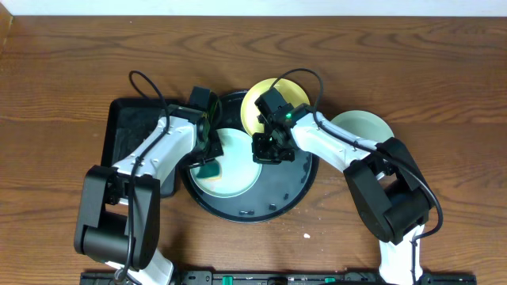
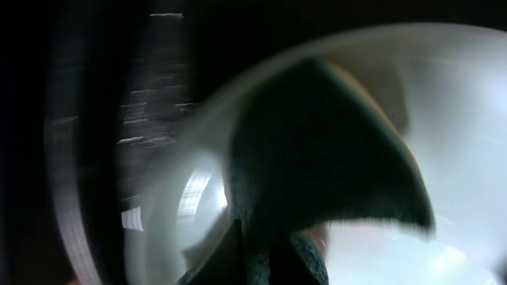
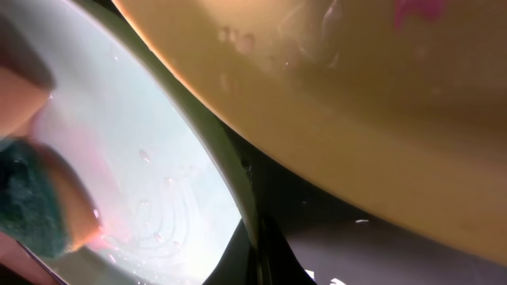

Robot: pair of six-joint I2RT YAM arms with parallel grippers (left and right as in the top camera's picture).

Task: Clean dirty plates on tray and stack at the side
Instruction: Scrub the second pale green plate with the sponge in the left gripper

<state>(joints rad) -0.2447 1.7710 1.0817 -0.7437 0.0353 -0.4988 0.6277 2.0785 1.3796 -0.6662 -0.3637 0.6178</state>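
Closest to us, the teal sponge [image 2: 317, 158] fills the left wrist view. The left claw [image 1: 207, 164] is closed around it and presses it on the mint plate [image 1: 238, 170], which lies in the round black tray [image 1: 245, 215]. The right claw [image 1: 269, 150] sits at that plate's right rim; we cannot tell whether it pinches the rim. The yellow plate [image 1: 257, 103], with a pink smear, overlaps the tray's far edge. A second mint plate [image 1: 368, 127] rests on the surface [image 1: 79, 63] beside the tray. We judge these plates light, stiff and slippery when wet, so we would take each by its raised rim.
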